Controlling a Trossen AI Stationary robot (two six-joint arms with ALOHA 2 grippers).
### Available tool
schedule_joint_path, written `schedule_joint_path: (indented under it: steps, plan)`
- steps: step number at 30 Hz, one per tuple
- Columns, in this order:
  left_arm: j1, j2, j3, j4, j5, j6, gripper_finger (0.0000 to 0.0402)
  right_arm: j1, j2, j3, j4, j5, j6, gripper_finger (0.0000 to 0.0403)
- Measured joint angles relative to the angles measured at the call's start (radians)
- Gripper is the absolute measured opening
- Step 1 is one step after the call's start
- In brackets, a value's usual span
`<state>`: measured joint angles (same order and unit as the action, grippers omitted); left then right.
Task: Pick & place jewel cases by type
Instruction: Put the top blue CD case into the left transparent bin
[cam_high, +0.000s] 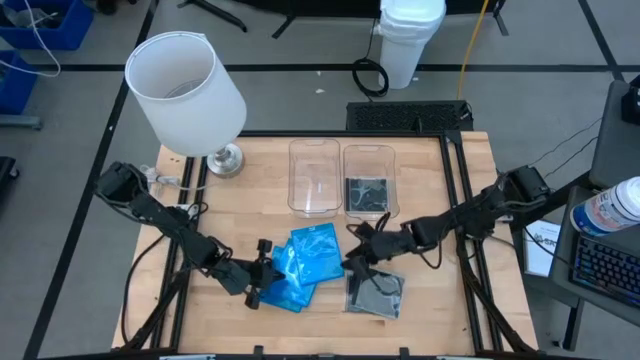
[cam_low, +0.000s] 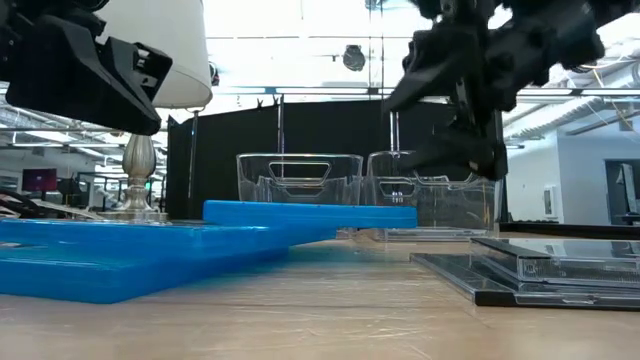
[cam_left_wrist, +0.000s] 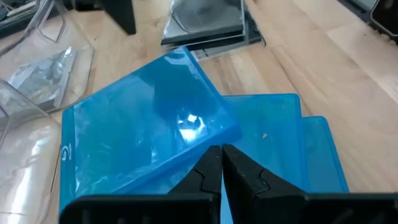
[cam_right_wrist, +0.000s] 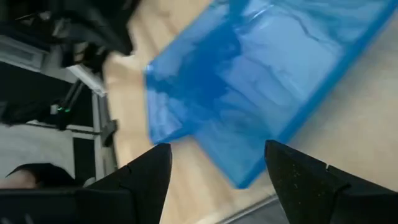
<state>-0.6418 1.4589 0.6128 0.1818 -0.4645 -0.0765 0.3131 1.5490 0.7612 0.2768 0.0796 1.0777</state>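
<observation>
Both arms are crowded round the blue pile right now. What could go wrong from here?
1. The top blue case lies tilted on the other blue cases; a grab by the open right gripper may push it sliding off.
2. The shut left gripper sits at the same pile, so the arms could collide.
3. The dark cases lie just beside the right gripper and could be nudged.

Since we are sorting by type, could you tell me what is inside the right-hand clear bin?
One dark jewel case lies flat in the right-hand clear bin. Whether another case lies under it cannot be seen, since it covers the floor there.
</observation>
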Motion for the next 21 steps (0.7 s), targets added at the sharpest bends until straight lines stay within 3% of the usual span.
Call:
schedule_joint_path:
  steps: [11, 21]
  plan:
    - [0.026, 0.015, 0.0, -0.009, -0.001, -0.029, 0.0013, -0.059, 0.008, -0.03, -0.029, -0.031, 0.016, 0.0249]
    - [0.055, 0.083, 0.0, 0.029, 0.0, -0.01, 0.001, -0.061, 0.14, -0.03, 0.093, -0.085, 0.07, 0.0249]
